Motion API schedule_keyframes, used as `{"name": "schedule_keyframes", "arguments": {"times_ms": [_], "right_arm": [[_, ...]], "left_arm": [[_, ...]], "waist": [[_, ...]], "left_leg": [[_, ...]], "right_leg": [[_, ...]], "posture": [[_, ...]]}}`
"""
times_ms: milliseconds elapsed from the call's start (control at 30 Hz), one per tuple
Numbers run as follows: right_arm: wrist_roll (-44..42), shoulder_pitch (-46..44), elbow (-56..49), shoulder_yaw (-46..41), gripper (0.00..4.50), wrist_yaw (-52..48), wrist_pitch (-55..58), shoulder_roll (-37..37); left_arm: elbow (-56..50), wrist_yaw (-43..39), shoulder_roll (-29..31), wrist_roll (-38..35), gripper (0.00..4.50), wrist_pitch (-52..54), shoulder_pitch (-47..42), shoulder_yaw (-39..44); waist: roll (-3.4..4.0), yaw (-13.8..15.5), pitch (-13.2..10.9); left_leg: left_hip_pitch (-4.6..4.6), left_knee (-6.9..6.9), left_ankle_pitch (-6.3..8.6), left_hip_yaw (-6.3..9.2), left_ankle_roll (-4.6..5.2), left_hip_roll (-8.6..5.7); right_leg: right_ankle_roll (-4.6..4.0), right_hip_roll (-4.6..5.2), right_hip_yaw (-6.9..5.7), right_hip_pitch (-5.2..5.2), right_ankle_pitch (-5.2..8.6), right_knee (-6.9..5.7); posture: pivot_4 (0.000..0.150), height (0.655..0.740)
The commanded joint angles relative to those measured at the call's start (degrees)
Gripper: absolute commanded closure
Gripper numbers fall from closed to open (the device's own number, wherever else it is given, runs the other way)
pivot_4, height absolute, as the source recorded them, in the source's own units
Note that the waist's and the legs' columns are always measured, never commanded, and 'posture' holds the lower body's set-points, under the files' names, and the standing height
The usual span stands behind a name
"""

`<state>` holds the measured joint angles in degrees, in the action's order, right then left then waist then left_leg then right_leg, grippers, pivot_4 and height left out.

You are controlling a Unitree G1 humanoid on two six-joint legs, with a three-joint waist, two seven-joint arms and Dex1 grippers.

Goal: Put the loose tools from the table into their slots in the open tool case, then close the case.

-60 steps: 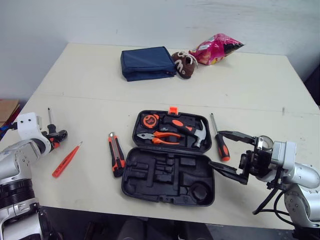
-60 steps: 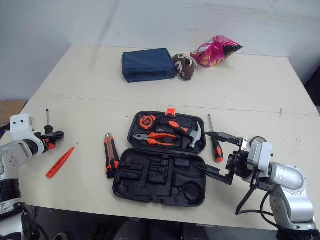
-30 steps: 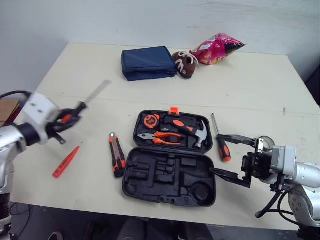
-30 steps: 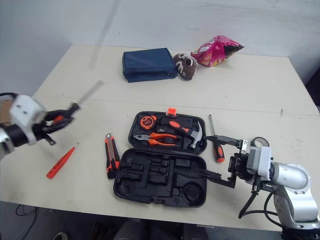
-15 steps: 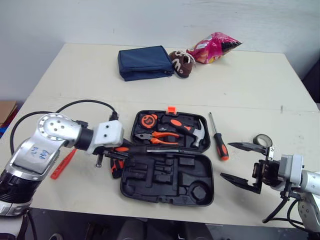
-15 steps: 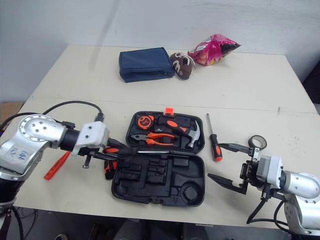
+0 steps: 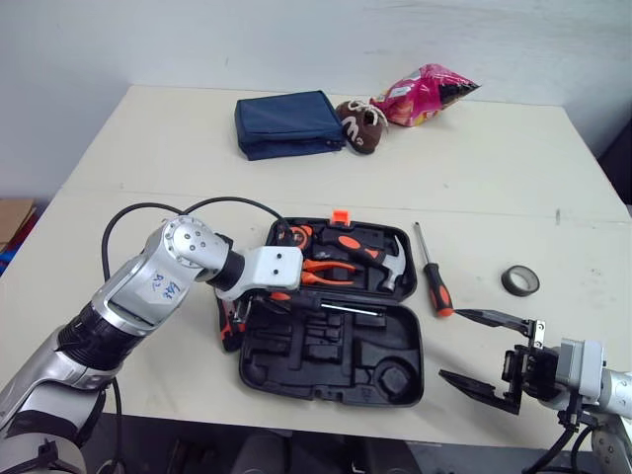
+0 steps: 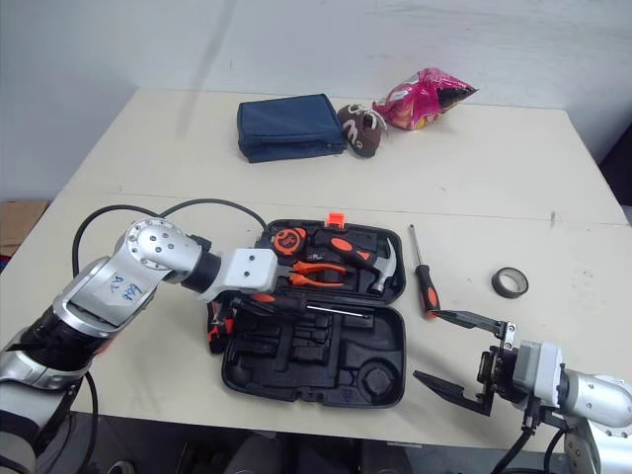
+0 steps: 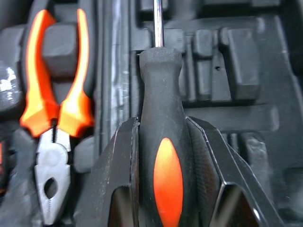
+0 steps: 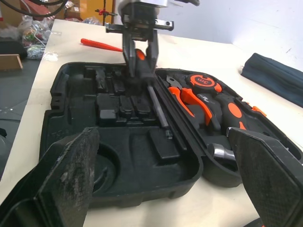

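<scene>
One utility knife [image 7: 228, 329] lies just left of the one open tool case [image 7: 326, 357], partly hidden by the arm. The left gripper [image 9: 161, 122] is over the case's left part, and its jaws pinch the handle of one screwdriver [image 9: 160, 90], whose shaft points across the case's middle. The case's far half contains one tape measure [image 8: 289, 240], one pair of pliers [image 8: 321, 266] and one hammer [image 7: 367, 255]. A second screwdriver [image 7: 435, 281] lies just right of the case, and one tape roll [image 7: 519, 280] farther right. The right gripper [image 7: 451, 344], right of the case, has its jaws spread wide and holds nothing.
</scene>
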<state>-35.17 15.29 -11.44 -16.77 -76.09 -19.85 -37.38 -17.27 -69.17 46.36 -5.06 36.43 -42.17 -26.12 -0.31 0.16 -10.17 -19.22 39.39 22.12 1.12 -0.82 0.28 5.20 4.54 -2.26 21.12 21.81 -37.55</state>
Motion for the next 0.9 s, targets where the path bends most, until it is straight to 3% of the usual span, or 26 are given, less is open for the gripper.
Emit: {"name": "schedule_keyframes", "arguments": {"times_ms": [33,733,767,900], "right_arm": [[-0.49,0.63,-1.10,-1.97,0.00,0.54,-1.07,0.03],[0.77,-2.19,-2.58,-0.35,0.00,4.16,0.69,-0.65],[0.81,-2.39,-2.69,-0.25,0.00,4.26,0.88,-0.67],[0.76,-2.78,-3.20,-0.01,0.00,4.36,1.55,-0.81]], "left_arm": [[-0.35,1.62,-1.18,2.11,3.69,0.56,-0.85,-0.65],[-1.17,1.49,-2.61,3.86,3.69,2.12,-0.01,-1.92],[-1.47,1.62,-3.35,3.29,2.66,1.36,-0.06,-1.40],[-3.02,1.99,-5.80,0.36,0.96,-1.14,0.12,1.79]], "waist": [[0.00,0.07,0.00],[0.00,1.05,0.00],[0.00,1.09,0.00],[0.00,1.21,0.00]], "left_leg": [[-0.01,0.00,0.00,0.00,0.01,0.00],[-0.02,0.04,0.01,0.01,0.01,-0.01],[-0.02,0.04,0.01,0.01,0.01,-0.01],[-0.06,0.12,0.02,0.03,0.03,-0.01]], "right_leg": [[0.00,0.00,-0.01,0.00,0.00,0.01],[0.00,0.01,-0.01,0.00,0.00,0.01],[0.00,0.00,-0.01,0.00,0.00,0.02],[0.00,0.01,-0.04,0.00,0.00,0.01]], "posture": [[0.150,0.7400],[0.150,0.7400],[0.150,0.7400],[0.150,0.7400]]}}
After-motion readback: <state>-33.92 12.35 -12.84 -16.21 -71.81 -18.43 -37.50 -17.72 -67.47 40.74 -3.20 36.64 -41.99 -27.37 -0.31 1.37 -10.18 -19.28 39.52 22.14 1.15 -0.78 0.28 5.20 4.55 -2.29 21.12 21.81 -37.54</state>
